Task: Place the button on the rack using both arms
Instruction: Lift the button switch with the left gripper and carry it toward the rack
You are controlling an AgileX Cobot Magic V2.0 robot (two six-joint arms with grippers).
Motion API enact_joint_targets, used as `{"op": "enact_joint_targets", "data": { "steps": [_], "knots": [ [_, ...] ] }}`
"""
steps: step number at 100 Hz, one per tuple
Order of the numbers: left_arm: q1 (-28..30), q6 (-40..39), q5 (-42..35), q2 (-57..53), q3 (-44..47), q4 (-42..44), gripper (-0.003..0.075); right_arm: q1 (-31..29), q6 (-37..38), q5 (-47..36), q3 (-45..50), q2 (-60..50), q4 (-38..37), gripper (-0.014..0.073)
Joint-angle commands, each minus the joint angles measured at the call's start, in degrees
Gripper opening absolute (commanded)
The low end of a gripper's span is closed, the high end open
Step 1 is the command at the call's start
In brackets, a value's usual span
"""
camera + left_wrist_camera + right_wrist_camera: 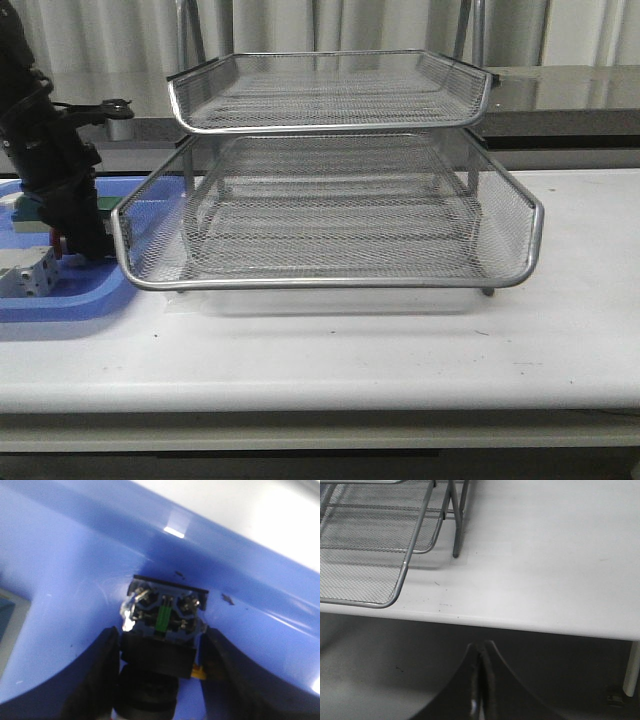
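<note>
The left hand [160,672] is down in the blue tray [75,580] at the counter's [560,330] left edge, closing on the button [162,625] w/ both fingers. The right hand [481,680] is pressed together, off the counter's edge. The rack [330,215] sits mid counter.

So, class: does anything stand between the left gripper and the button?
Nothing visible does. In the left wrist view the left gripper has a finger on either side of the button, which lies in the blue tray.
</note>
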Motion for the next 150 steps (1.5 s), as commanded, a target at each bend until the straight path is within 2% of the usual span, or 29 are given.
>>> {"op": "enact_joint_targets", "data": {
  "steps": [1, 13, 26, 70, 94, 118, 132, 150],
  "knots": [
    [-0.2, 0.1, 2.7, -4.0, -3.8, -1.4, 0.0033, 0.3, 0.0, -3.4, -2.0, 0.1, -0.1, -0.0068],
    [-0.2, 0.1, 10.2, -4.0, -8.6, -1.4, -0.0001, 0.3, 0.0, -3.4, -2.0, 0.1, -0.1, -0.0068],
    [-0.2, -1.6, 10.0, -5.7, -10.9, -1.3, -0.0020, 0.3, 0.0, -3.4, -2.0, 0.1, -0.2, -0.0068],
    [-0.2, -4.8, 10.0, -15.7, -9.7, 1.4, -0.0020, 0.3, 0.0, -3.4, -2.0, 0.1, -0.2, -0.0068],
    [-0.3, -4.9, 10.0, -24.1, -3.3, 1.5, -0.0020, 0.3, 0.0, -3.4, -2.0, 0.1, -0.2, -0.0068],
    [-1.5, -4.9, 10.0, -34.2, 7.4, 1.5, -0.0020, 0.3, 0.0, -3.4, -2.0, 0.1, -0.2, -0.0068],
    [-4.8, -4.9, 10.0, -39.2, 12.6, 1.2, -0.0020, 0.3, 0.0, -3.4, -2.0, 0.1, -0.2, -0.0068],
    [-12.7, -5.0, 9.9, -42.1, 16.5, -0.6, -0.0020, 0.3, 0.0, -3.4, -2.0, 0.1, -0.2, -0.0068]
  ]
}}
